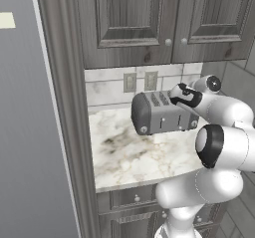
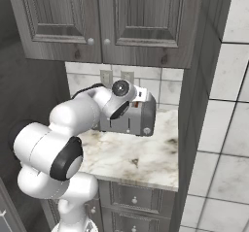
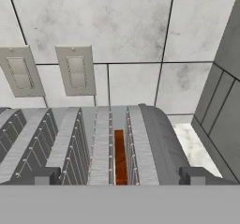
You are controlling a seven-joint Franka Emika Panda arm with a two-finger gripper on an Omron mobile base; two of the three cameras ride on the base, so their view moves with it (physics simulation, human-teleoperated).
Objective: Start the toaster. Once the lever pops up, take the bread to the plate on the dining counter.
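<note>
Released two-finger pincer (image 3: pixel 120 176) hovers above the boxy dark-grey metal toaster (image 1: pixel 162 112); the brown bread slice (image 3: pixel 120 157) sits in a slot between its fingertips, untouched.

One toaster (image 1: pixel 162 113), one bread (image 3: pixel 120 157) slice, two wall switches (image 3: pixel 47 71).
</note>
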